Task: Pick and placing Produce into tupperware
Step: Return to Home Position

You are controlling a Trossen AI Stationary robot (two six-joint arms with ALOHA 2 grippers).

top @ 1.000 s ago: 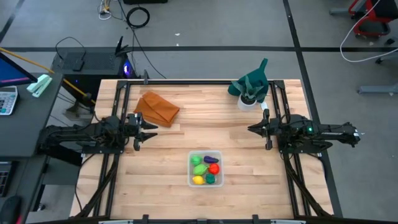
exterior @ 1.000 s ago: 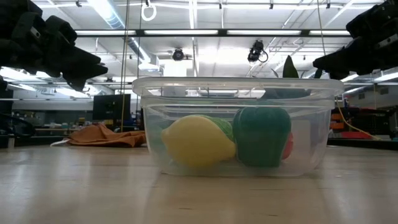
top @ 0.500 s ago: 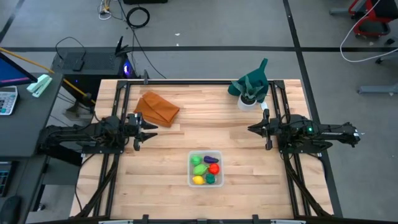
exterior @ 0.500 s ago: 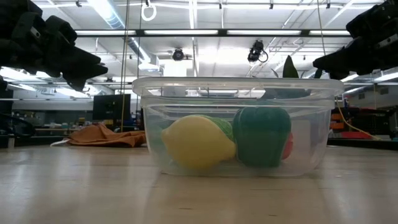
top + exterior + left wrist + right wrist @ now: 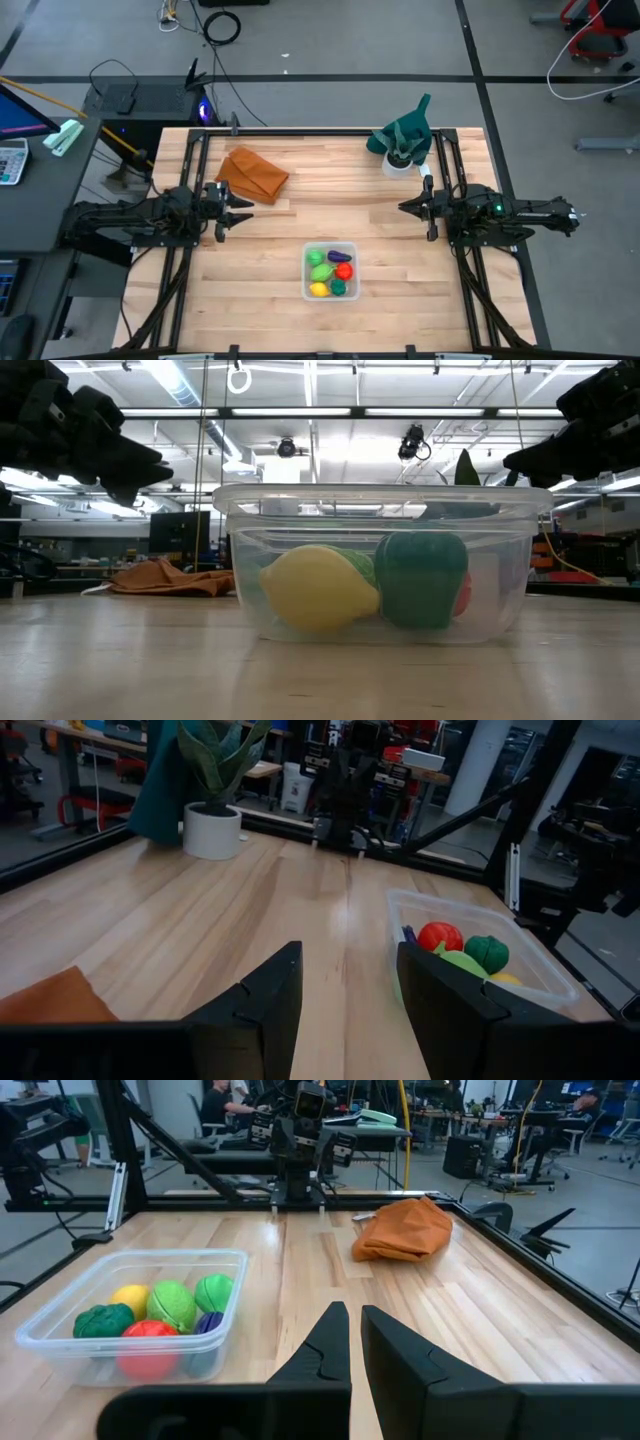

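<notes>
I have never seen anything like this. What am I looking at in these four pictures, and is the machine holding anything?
It is a robot with two dark arms at a wooden table, and each arm ends in a two-finger gripper. One picture looks straight down on everything. One sits at table height, looking through the clear tub. The other two come from cameras on the wrists, each looking past that arm's own fingers. The left gripper hangs at the table's left side, fingers open. The right gripper hangs at its right side, fingers almost together. Neither holds anything. In the tub lie the toy fruits and vegetables: yellow, red, green and purple. Also on the table are an orange-brown cloth and a dark green cloth with a plant in a white pot.
</notes>
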